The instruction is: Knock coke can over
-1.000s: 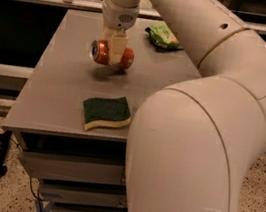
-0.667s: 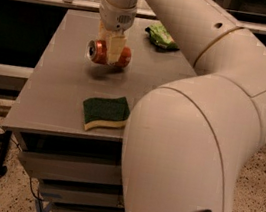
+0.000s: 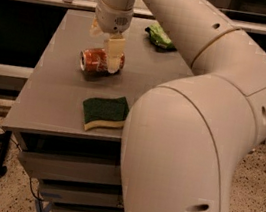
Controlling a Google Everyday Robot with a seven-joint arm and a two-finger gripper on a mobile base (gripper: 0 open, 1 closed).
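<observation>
Can (image 3: 97, 61) lies on its side in the middle of the table (image 3: 48, 99), silver top facing left, and the claw (image 3: 103, 52) stands open astride it, one finger (image 3: 114, 56) across its front. The danger on lifting away is that this finger snags the can and rolls it towards the sponge (image 3: 104, 111) or the table's edge. White lettering on its red side is too small to read.

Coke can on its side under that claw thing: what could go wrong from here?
1. The coke can lies on its side on the table, so it could probably roll, perhaps toward an edge.
2. The gripper sits right against the can; as it pulls away it might drag or nudge the can along.
</observation>
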